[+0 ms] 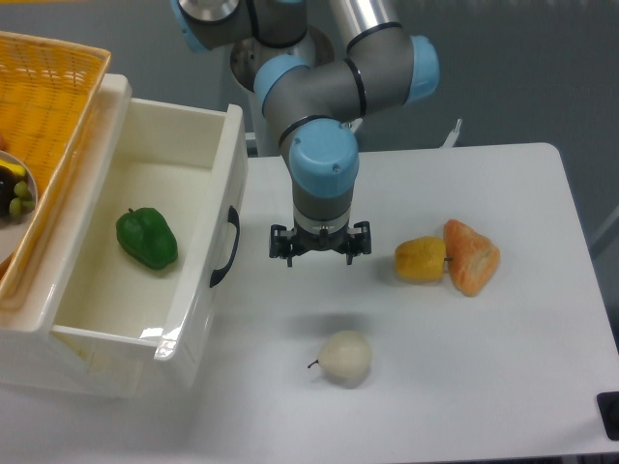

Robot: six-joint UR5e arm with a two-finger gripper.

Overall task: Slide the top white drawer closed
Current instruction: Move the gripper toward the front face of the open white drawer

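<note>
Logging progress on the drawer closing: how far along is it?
Nothing is finished: the top white drawer stands pulled out, with a green pepper inside. In hand: the gripper, fingers spread and empty, hangs above the table to the right of the black handle, not touching it. Left: reach the drawer front and push it fully in.

We see white surface (503, 377) with rounded corners, evenly lit, soft shadows. Behind it, plain grey-blue wall (522, 68). Dark strip of floor (604, 227) at right edge.
</note>
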